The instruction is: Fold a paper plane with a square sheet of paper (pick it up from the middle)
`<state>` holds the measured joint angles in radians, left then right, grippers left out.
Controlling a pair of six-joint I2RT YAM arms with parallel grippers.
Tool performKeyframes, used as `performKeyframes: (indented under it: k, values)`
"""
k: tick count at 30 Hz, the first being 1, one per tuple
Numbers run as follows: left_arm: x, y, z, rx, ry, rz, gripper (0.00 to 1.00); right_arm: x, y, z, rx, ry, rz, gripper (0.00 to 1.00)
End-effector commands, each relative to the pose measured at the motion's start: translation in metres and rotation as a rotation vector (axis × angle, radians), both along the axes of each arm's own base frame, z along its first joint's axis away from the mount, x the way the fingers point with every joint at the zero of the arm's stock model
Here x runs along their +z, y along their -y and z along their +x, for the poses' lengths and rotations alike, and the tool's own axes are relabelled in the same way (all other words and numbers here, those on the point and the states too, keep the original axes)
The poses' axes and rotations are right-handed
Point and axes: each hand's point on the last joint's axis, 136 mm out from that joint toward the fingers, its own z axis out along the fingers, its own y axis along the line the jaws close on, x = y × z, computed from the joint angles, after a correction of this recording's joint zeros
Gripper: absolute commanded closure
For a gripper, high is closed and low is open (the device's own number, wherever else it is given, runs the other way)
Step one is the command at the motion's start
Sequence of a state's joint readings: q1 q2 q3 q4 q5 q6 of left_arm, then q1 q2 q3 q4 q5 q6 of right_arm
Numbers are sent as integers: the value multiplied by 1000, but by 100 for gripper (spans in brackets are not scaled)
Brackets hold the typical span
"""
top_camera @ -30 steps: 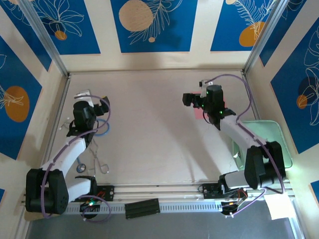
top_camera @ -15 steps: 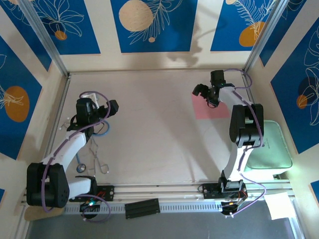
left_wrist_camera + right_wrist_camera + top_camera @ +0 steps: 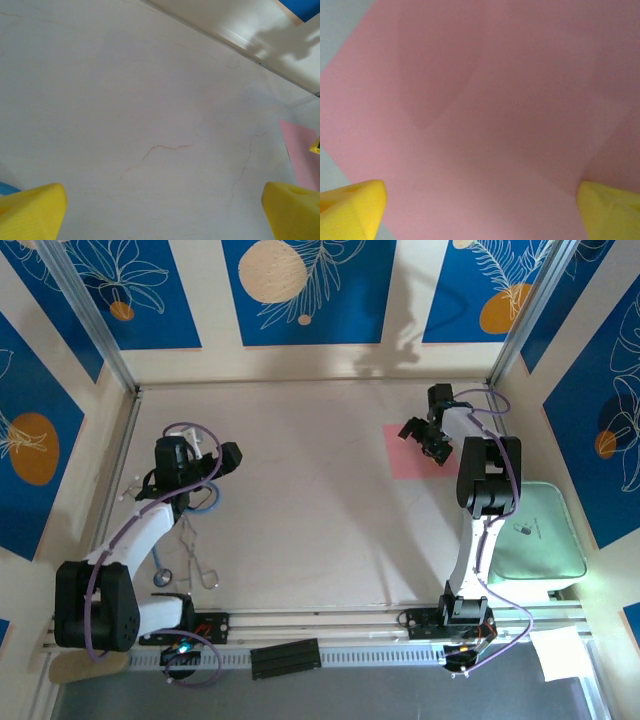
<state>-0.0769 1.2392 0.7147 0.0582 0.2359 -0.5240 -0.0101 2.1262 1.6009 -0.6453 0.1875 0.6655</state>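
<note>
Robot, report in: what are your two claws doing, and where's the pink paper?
Left gripper open over bare table. Right gripper open, low over the square sheet of paper. Sheet flat, unfolded, not gripped. Green tray sits apart.

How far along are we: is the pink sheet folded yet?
No, the square sheet of paper lies flat and uncreased beneath the right gripper.

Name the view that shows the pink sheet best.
Top external: the sheet lies flat on the table, most of its outline visible. Right wrist shows its surface close up, edges cropped; left wrist, one corner.
</note>
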Motion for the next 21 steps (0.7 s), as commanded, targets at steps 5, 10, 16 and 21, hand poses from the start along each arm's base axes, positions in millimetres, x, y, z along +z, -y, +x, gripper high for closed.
performKeyframes:
  k: [5, 10, 16, 21]
  values:
    - [-4, 6, 1, -10, -45, -28, 1, -9, -22, -36, -96, -128, 54, 3]
    - [-11, 3, 0, 6, -80, -16, 1, -14, -51, -60, -142, -191, 63, 3]
    - [-19, 4, -2, 1, -112, -20, 1, -12, -109, -94, -168, -242, 52, 3]
    - [-22, 4, -3, 4, -141, -27, 1, -2, -159, -121, -234, -232, 58, 7]
